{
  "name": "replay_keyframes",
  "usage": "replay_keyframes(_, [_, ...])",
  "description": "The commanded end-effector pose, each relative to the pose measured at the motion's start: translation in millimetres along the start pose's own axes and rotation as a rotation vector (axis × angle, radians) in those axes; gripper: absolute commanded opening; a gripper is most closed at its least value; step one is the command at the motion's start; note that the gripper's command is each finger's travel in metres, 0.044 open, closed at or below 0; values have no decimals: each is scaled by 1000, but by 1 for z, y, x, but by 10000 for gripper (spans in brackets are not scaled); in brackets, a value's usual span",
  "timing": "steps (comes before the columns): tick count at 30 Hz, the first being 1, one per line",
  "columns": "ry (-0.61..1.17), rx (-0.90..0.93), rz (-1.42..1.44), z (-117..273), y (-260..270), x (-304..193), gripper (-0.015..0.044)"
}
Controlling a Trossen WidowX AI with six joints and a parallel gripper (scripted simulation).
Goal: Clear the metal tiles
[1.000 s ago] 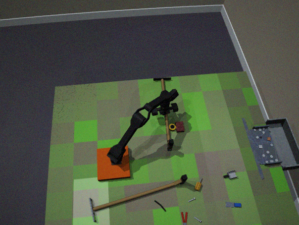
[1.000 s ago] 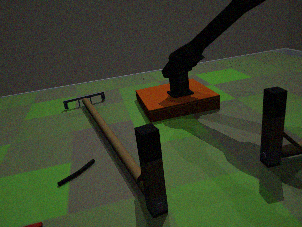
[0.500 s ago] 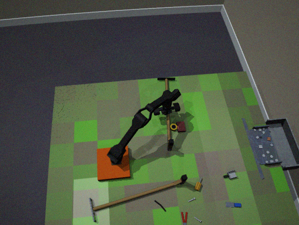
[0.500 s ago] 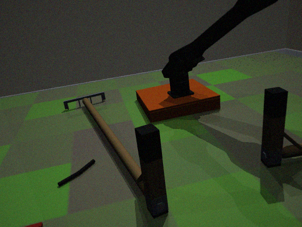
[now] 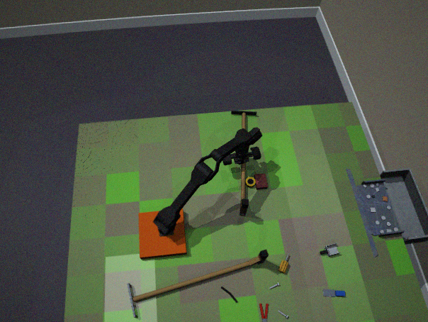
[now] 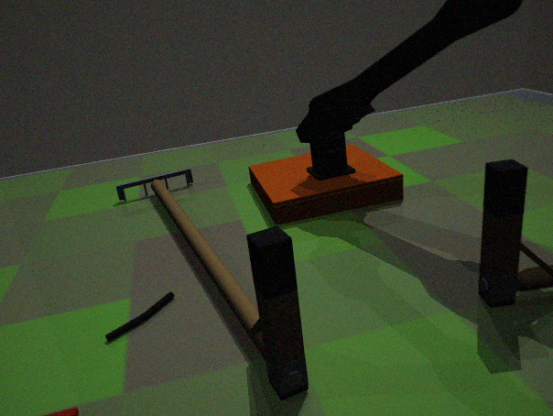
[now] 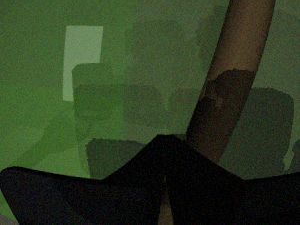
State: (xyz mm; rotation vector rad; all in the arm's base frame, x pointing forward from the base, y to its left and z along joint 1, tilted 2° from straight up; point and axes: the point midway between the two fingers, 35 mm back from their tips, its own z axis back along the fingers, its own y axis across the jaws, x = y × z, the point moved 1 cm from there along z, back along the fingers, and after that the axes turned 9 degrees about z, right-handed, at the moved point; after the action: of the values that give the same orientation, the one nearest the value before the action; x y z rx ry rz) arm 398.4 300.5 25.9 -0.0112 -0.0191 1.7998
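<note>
The long scraper lies along the table under the arm, its wooden handle (image 5: 243,179) (image 7: 245,39) (image 6: 536,278) between a dark bar head (image 5: 244,113) at the far edge and an upright dark grip block (image 5: 244,207) (image 6: 502,234). My gripper (image 5: 242,158) (image 7: 165,143) is shut with nothing seen between its fingers. It is low over the handle, which passes right beside and below the fingertips; contact cannot be told. Several pale tiles (image 5: 373,210) and an orange one (image 5: 385,198) lie on the steel plate (image 5: 365,210). The catch box (image 5: 404,207) adjoins its far side.
A rake-like tool (image 5: 198,279) (image 6: 201,249) lies nearer the front, with its own upright block (image 5: 263,254) (image 6: 277,312). A yellow ring (image 5: 250,181) and a dark red block (image 5: 261,181) lie beside the scraper handle. Small tools, including a blue-handled one (image 5: 340,293), lie at the front right.
</note>
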Motion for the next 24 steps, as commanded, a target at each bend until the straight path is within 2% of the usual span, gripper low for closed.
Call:
replay_keyframes(1, [4, -2, -3, -4, -6, -6, 0])
replay_keyframes(12, [-13, -30, 0, 28, -3, -1, 0])
replay_keyframes(17, [-15, -33, -4, 31, -3, -1, 0])
replay_keyframes(24, [-30, -55, -149, 51, 1, 2, 0])
